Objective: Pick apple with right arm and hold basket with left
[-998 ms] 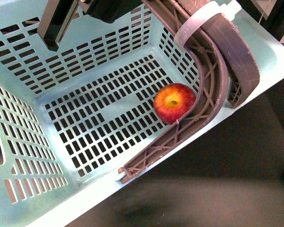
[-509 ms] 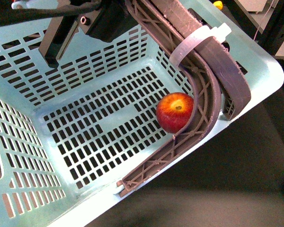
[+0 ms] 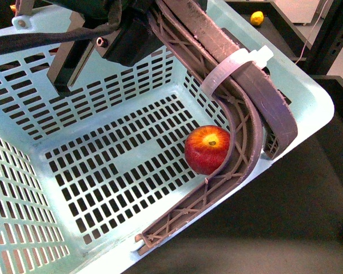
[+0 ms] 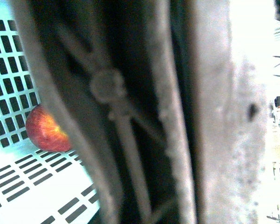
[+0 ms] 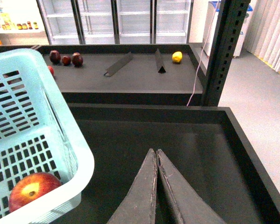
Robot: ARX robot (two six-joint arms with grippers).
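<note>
The basket [image 3: 310, 96] has shifted in the left claw [image 3: 210, 194], apple [image 3: 207, 149] resting inside.

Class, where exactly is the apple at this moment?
In the front view, the apple lies on the basket floor at its right-hand wall, tucked into the curved inner finger of the left gripper.

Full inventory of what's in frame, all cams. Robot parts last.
basket: 1, pale mint, fills the front view
apple: 1, red with a yellow patch, on the basket floor beside the inner finger
yellow fruit: 1, yellow, far shelf
dark red fruits: at least 3, clustered on the far shelf
wedge dividers: 2, black, far shelf
bin: 1, black, under the right gripper
left gripper: 1, mauve fingers clamped across the basket wall
right gripper: 1, dark, shut, empty
</note>
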